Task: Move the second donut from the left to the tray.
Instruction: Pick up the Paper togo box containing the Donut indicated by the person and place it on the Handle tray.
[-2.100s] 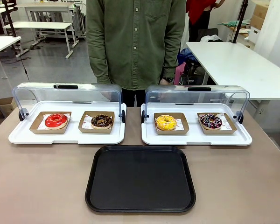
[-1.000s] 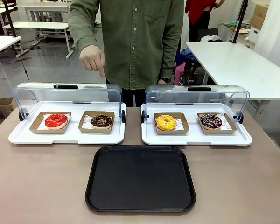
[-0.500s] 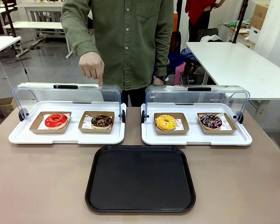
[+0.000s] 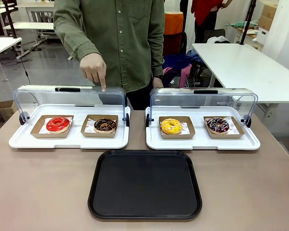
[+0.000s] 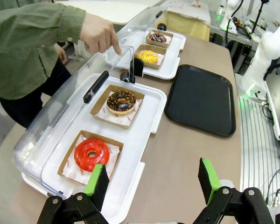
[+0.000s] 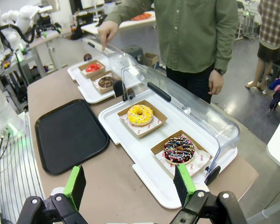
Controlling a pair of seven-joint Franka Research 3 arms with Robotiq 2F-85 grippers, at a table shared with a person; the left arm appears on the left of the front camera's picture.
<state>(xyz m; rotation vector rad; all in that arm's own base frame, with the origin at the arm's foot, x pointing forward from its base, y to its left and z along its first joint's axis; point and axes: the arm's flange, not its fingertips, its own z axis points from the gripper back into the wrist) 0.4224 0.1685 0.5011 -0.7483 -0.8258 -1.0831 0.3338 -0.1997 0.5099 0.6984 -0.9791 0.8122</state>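
The second donut from the left is chocolate-brown with light sprinkles and lies in a small brown box on the left white tray; it also shows as the brown donut and the small far donut. The black tray lies in front of both white trays, also seen as the tray and the tray. A person's hand points a finger down above that donut's lid. My left gripper and right gripper stand open, well off from the donuts, holding nothing.
A red donut sits left of the brown one. The right white tray holds a yellow donut and a dark drizzled donut. Clear domed lids stand raised behind both white trays.
The person stepped to the picture's left, raised a hand and now points a finger down over the left tray's lid. The donuts and trays have not moved.
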